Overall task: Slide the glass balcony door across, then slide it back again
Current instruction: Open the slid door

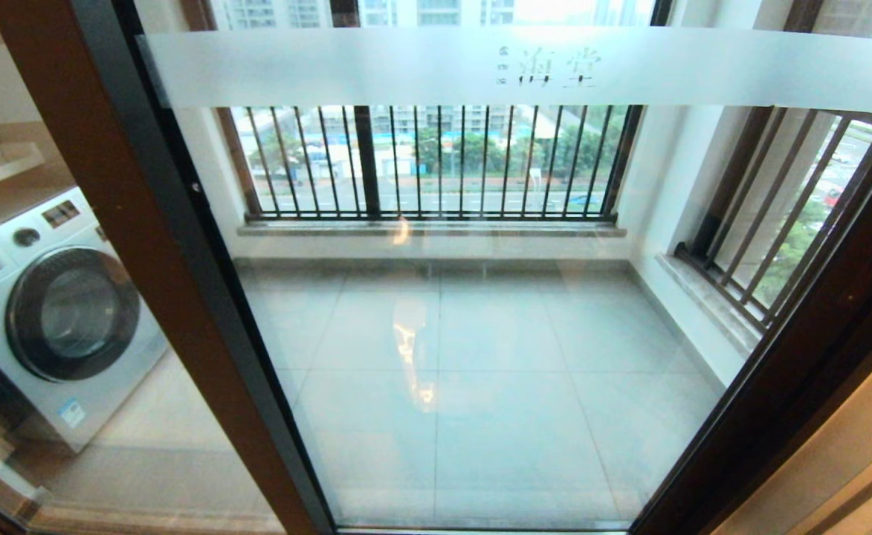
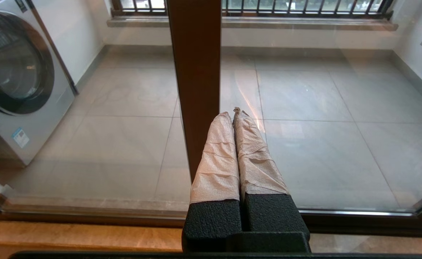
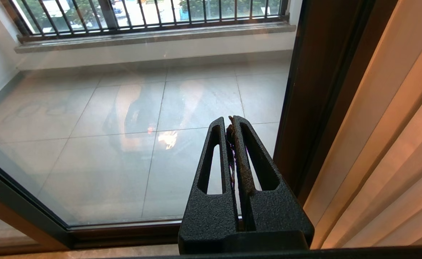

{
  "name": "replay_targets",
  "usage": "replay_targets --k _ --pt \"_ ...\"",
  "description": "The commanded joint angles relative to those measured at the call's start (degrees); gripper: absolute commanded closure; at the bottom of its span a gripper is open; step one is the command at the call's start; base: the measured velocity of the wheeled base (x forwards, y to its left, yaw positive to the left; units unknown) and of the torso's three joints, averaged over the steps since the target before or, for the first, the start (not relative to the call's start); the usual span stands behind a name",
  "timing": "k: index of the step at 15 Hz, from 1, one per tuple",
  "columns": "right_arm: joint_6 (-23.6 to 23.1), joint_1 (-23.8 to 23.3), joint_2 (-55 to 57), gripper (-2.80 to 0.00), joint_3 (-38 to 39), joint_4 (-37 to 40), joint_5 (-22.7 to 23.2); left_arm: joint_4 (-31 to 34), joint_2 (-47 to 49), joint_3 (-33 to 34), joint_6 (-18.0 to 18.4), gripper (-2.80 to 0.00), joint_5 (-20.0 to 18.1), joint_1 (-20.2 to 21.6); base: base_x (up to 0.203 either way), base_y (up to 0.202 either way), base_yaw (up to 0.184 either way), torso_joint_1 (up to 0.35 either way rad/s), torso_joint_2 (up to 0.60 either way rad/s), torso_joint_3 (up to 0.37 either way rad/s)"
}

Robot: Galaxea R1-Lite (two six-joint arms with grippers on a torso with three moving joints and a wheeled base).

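The glass balcony door (image 1: 480, 297) stands directly ahead, spanning the doorway beside the washing machine (image 1: 56, 312). Left gripper (image 2: 233, 112) and right gripper (image 3: 229, 120) hang before the glass, fingers pressed together, empty.

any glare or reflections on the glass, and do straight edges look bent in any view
Head view: bright reflected streaks on the door over the floor tiles; its frame edges bow outward, wide-angle distortion; sky above the frosted band is blown out. Left wrist view: a pale streak of glare just past the left gripper. Right wrist view: a dim reflected figure with a bright spot on the glass near the right gripper.
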Motion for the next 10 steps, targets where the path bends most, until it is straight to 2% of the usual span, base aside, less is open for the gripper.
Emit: replay_targets --k 1,6,8,10 --pt "-0.13 0.01 0.01 0.00 -0.01 -0.03 0.00 0.01 0.00 0.00 0.02 0.00 0.01 0.01 0.000 0.000 0.000 0.000 0.00 0.000" --pt "-0.35 0.01 0.50 0.00 -0.98 2.43 -0.25 0.01 -0.02 0.00 0.02 0.00 -0.03 0.01 0.000 0.000 0.000 0.000 0.00 0.000" --pt "-0.12 0.01 0.44 0.00 -6.02 9.67 -0.14 0.01 0.00 0.00 0.02 0.00 -0.06 0.01 0.000 0.000 0.000 0.000 0.00 0.000" --pt "0.43 -0.01 3.12 0.00 -13.17 12.69 0.21 0.01 -0.09 0.00 0.02 0.00 -0.06 0.01 0.000 0.000 0.000 0.000 0.00 0.000"
